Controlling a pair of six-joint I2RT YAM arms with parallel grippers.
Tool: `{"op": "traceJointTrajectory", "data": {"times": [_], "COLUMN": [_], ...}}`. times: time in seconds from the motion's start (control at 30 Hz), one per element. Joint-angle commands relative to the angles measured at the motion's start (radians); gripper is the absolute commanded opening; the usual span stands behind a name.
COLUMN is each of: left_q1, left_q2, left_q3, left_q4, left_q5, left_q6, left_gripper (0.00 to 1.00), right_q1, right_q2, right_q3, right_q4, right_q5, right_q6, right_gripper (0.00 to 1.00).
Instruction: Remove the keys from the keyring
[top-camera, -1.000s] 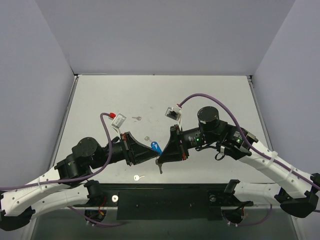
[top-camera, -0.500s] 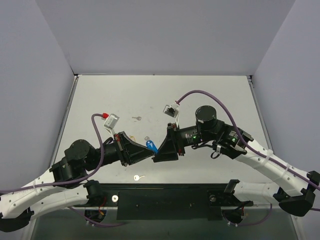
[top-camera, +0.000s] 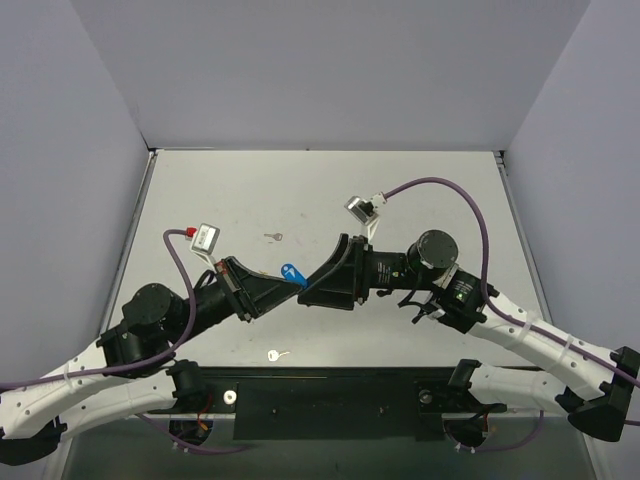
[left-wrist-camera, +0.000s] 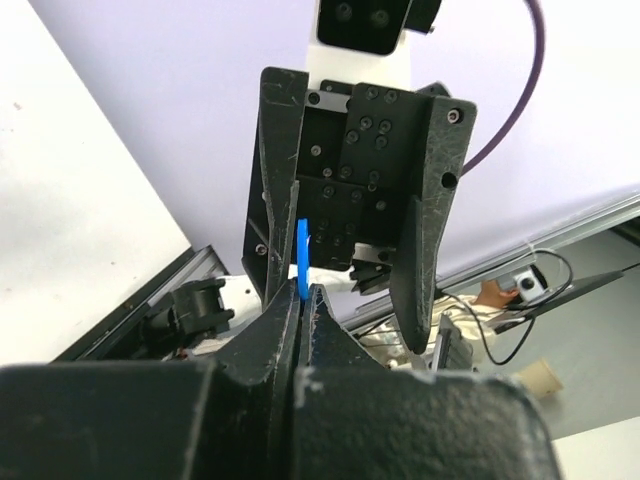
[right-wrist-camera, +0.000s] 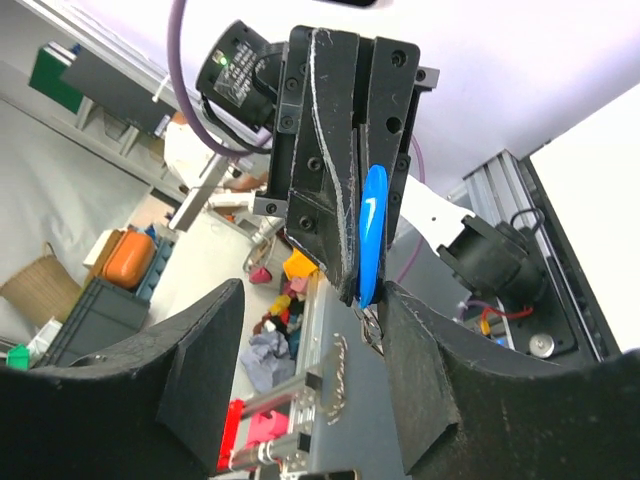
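Note:
The keyring's blue tag (top-camera: 292, 271) is off the table, pinched edge-on by my left gripper (top-camera: 288, 281), which is shut on it. In the left wrist view the tag (left-wrist-camera: 302, 255) sticks up from the closed tips (left-wrist-camera: 303, 294). My right gripper (top-camera: 312, 291) faces it, open. Its fingers (right-wrist-camera: 410, 360) straddle the tag (right-wrist-camera: 372, 235) without pinching it. Below the tag hangs a bit of thin metal (right-wrist-camera: 370, 329); I cannot tell ring from key there. A tiny silver key (top-camera: 274, 237) lies on the table behind the grippers.
A pale-headed key (top-camera: 277, 355) lies near the table's front edge (top-camera: 330, 368). The purple cables (top-camera: 180, 262) arc above both wrists. Grey walls (top-camera: 330, 80) close in the back and sides.
The right gripper was shut near the tag and has opened. Both grippers and the blue tag have shifted up and toward the back left.

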Motion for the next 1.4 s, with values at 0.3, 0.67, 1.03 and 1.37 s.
{"op": "traceJointTrajectory", "data": {"times": [0.3, 0.67, 1.03, 1.37], "left_q1": [-0.005, -0.005, -0.005, -0.005], "left_q2": [0.053, 0.085, 0.088, 0.093], "left_q3": [0.047, 0.144, 0.171, 0.171], "left_q4": [0.185, 0.203, 0.234, 0.269], "left_q5": [-0.08, -0.087, -0.124, -0.132], "left_q6": [-0.037, -0.008, 0.002, -0.001], "left_gripper": [0.0, 0.0, 0.0, 0.0], "right_q1": [0.031, 0.046, 0.054, 0.054], "right_q2": [-0.006, 0.02, 0.015, 0.017], "right_q3": [-0.053, -0.096, -0.115, -0.132], "right_q4": [0.399, 0.66, 0.725, 0.714], "right_q5": [0.191, 0.285, 0.318, 0.32], "right_q6": [0.113, 0.22, 0.243, 0.229], "right_gripper": [0.5, 0.47, 0.36, 0.31]}}
